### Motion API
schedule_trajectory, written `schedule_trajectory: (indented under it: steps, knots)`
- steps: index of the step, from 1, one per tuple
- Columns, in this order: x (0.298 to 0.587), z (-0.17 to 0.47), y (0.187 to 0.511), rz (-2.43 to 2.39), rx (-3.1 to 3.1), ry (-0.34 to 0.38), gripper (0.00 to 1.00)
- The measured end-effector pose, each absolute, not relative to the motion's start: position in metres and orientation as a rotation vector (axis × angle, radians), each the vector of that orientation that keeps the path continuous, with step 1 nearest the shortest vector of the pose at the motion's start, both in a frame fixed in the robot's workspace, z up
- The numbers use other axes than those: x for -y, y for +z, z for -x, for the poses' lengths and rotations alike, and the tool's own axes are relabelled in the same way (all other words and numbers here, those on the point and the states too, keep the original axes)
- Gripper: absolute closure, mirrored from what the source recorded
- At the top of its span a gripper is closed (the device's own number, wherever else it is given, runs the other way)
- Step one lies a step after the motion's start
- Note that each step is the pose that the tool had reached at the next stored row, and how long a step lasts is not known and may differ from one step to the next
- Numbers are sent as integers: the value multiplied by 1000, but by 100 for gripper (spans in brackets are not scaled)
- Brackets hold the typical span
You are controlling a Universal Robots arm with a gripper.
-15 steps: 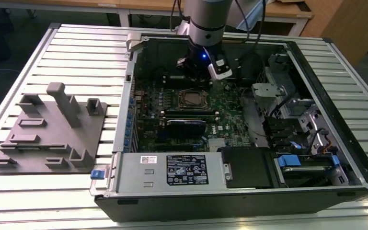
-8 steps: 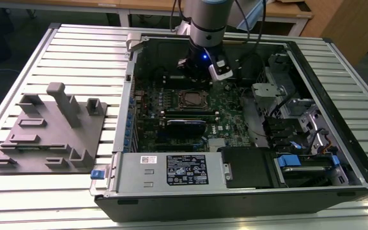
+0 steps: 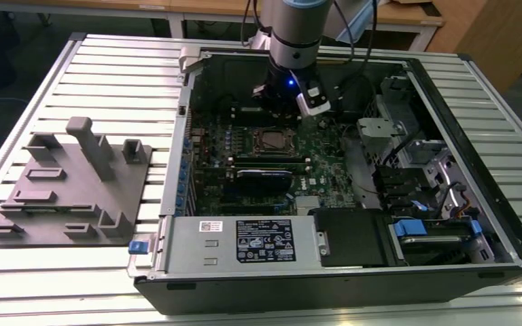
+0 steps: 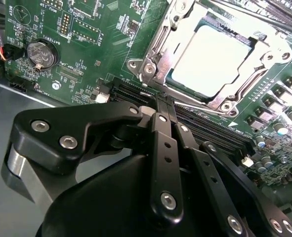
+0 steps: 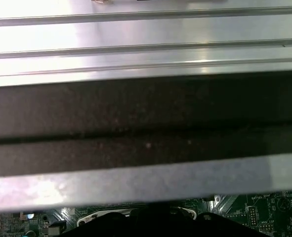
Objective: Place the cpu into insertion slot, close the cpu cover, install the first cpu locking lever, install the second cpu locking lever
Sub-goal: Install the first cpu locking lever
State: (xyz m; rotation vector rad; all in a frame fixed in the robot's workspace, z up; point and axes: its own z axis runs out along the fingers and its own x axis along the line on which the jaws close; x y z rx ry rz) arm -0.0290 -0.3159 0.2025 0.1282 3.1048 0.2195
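Second wrist view: cpu flat, face-up under cpu cover; end effector pressed together, empty.

In the second wrist view the cpu lies in the insertion slot under the cpu cover, just beyond the gripper tips, memory slots running between jaws and socket.

glossy metal cpu, matt black tool
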Motion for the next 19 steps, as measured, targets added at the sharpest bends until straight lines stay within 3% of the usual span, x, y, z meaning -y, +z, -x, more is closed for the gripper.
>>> schedule_trajectory:
  steps: [19]
  knots:
    - [316,29,203,-128,-3105,220,89]
